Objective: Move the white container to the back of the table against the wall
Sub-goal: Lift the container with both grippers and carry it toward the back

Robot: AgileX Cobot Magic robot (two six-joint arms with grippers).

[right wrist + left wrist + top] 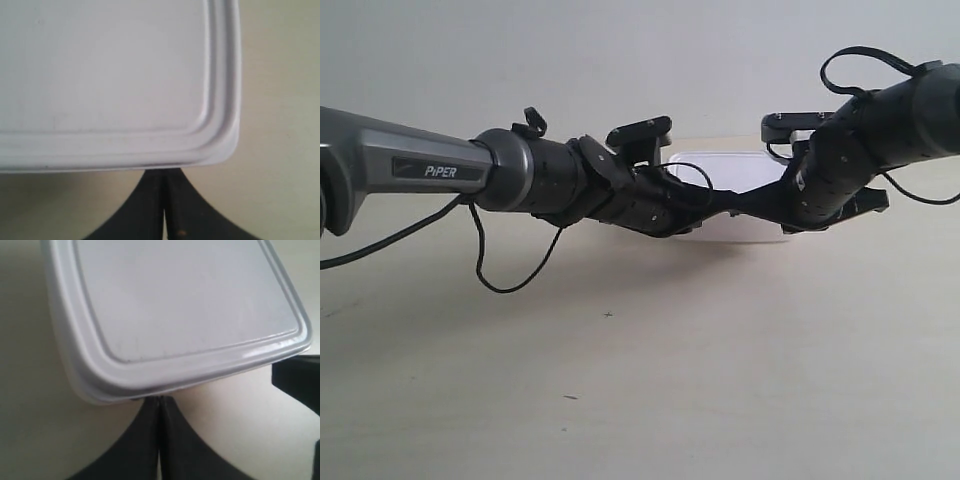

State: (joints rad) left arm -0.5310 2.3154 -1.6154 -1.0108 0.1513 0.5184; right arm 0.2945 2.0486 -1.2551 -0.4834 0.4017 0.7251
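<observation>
Reaching low and nearly level over the table [720, 390], both arms converging, left gripper [159, 401] with fingers pressed together, tips at the lid rim of the white container [190, 305], right gripper [164, 174] likewise closed near a rounded corner, container flat just ahead of both, lid on.

Left claw [159, 401]: fingers pressed flat together, no gap between them. Right claw [164, 174]: likewise closed. The arm at the exterior view's left [520, 180] and the arm at the exterior view's right [880, 125] stretch low, wrists close together.
</observation>
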